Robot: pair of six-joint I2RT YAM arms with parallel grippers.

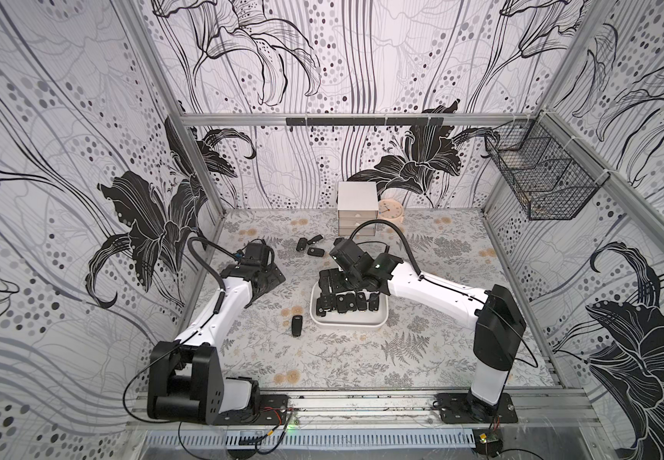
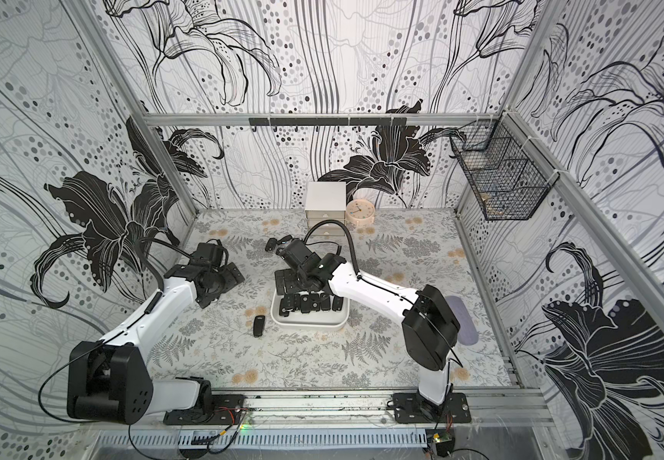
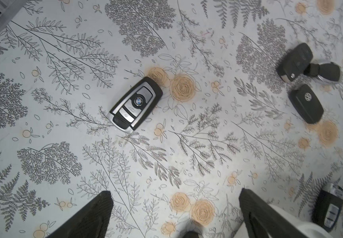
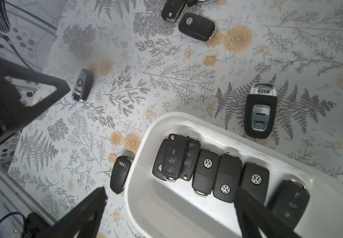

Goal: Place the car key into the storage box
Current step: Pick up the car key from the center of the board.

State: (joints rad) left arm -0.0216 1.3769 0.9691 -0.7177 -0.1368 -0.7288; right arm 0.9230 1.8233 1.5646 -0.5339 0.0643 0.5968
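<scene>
Fern-and-rose paper covers the desk [image 1: 422, 350], and walls of black-and-white lily print close it in. Our right hand [image 4: 170, 193] hangs low over one end of the storage box [image 4: 162, 206], a shallow white tray. Its two fingers stand wide apart with nothing between them. Just ahead of those fingers we see a row of VW flip keys [image 4: 206, 171] lying side by side along one long wall of the tray. At the end of the row a buttoned flip key [image 4: 171, 158] rests face up on top of its neighbours. Outside the tray, just beside that same end, an Audi flip key [image 4: 121, 175] lies on the desk. Past the tray from the right hand, an Audi smart key [image 4: 260, 111] lies flat.

Our left hand [image 3: 174, 197] hovers above bare desk, well apart from the box, with its fingers spread and empty. Ahead of its fingertips lies a BMW key fob [image 3: 136, 104], face up and clear of both fingers. Between the two hands a VW key [image 3: 307, 104] lies badge up near two more dark keys [image 3: 296, 61] that touch each other.

Beyond both hands, at the back wall, stand a white three-drawer cabinet [image 1: 356, 207] and a cream clock [image 1: 390, 210]. A black wire basket [image 1: 541, 175] hangs on the side wall nearer the right hand.
</scene>
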